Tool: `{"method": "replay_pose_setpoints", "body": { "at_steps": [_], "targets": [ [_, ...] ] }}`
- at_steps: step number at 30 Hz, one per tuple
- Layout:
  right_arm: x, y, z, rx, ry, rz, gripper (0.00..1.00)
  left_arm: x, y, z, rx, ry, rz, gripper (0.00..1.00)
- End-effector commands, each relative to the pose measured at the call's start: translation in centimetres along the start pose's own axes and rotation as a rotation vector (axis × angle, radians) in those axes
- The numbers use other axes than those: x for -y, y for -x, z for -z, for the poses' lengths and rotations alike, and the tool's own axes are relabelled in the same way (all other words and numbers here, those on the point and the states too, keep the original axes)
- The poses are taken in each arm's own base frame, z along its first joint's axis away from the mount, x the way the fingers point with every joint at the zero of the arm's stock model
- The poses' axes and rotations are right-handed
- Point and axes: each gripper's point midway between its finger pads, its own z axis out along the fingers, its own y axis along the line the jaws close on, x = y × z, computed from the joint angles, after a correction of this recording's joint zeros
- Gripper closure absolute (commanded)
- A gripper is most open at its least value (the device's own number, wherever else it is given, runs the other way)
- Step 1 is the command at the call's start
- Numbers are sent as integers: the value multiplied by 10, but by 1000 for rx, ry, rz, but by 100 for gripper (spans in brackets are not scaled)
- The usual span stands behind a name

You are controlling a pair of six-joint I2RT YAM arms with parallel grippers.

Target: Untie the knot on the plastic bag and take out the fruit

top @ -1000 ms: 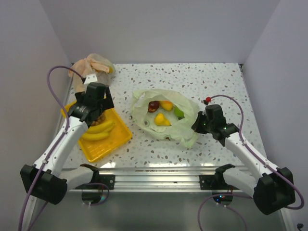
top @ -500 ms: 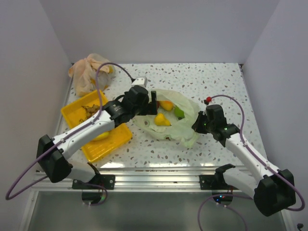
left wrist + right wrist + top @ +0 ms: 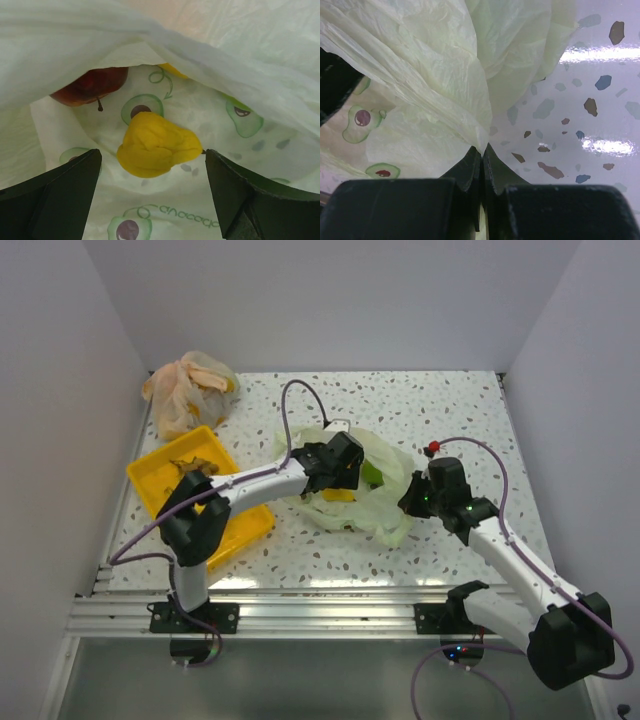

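The pale green plastic bag (image 3: 385, 508) lies open in the middle of the table. My left gripper (image 3: 340, 468) is down in its mouth, open. In the left wrist view its fingers (image 3: 60, 195) stand wide on either side of a yellow fruit (image 3: 157, 144) without touching it. A dark red apple (image 3: 90, 86) lies behind, half under the bag's fold (image 3: 210, 55). A green fruit (image 3: 372, 476) shows beside the gripper. My right gripper (image 3: 482, 150) is shut on the bag's right edge (image 3: 445, 75), also seen in the top view (image 3: 412, 498).
A yellow tray (image 3: 150, 485) at the left holds a cluster of brown fruits (image 3: 190, 466); my left arm crosses over it. An orange-beige plastic bag (image 3: 185, 390) sits at the back left corner. White walls close in the table on three sides.
My left arm has swung from over the yellow tray to the right and into the bag's mouth. The right gripper has kept its hold on the bag's edge.
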Motion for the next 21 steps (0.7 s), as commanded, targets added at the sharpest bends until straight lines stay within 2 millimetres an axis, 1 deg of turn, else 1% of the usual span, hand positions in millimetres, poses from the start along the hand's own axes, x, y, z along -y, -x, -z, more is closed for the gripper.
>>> {"method": "replay_pose_setpoints", "body": {
  "at_steps": [1, 2, 3, 6, 8, 10, 11, 12, 13, 14, 15, 16, 17, 18, 20, 21],
  "targets": [
    [-8, 8, 5, 33, 38, -7, 100, 6, 22, -11, 74, 28, 17, 9],
    [-7, 7, 5, 31, 37, -7, 100, 6, 18, -15, 64, 29, 11, 9],
    [-7, 6, 5, 29, 37, -7, 100, 5, 8, -25, 41, 41, 0, 9],
    [-7, 6, 3, 29, 37, -9, 100, -1, -11, -40, -4, 75, -19, 10],
    [-7, 5, 4, 29, 39, -10, 100, -2, -15, -44, -4, 81, -9, 12],
    [-7, 5, 4, 32, 39, -10, 100, -2, -19, -44, -11, 72, -5, 18],
    [-6, 5, 4, 31, 38, -10, 100, -2, -19, -43, -10, 67, -5, 28],
    [-6, 5, 4, 33, 36, -9, 100, -1, -16, -40, -4, 60, 1, 32],
    [-6, 4, 4, 30, 36, -10, 100, 0, -14, -37, 1, 53, 0, 38],
    [-5, 5, 4, 33, 34, -10, 100, 1, -11, -34, 8, 48, 1, 48],
    [-6, 5, 4, 33, 36, -10, 100, 1, -6, -27, 20, 40, 6, 53],
    [-5, 5, 4, 32, 34, -10, 100, 0, -3, -24, 28, 39, 7, 56],
    [-5, 5, 4, 31, 33, -10, 100, 0, -1, -20, 33, 35, 7, 62],
    [-5, 4, 4, 30, 33, -10, 100, -1, 4, -12, 45, 29, 10, 63],
    [-5, 5, 4, 32, 32, -10, 100, -3, 8, -4, 46, 28, 9, 68],
    [-5, 4, 4, 30, 29, -9, 100, -3, 15, 4, 60, 20, 17, 69]
  ]
}}
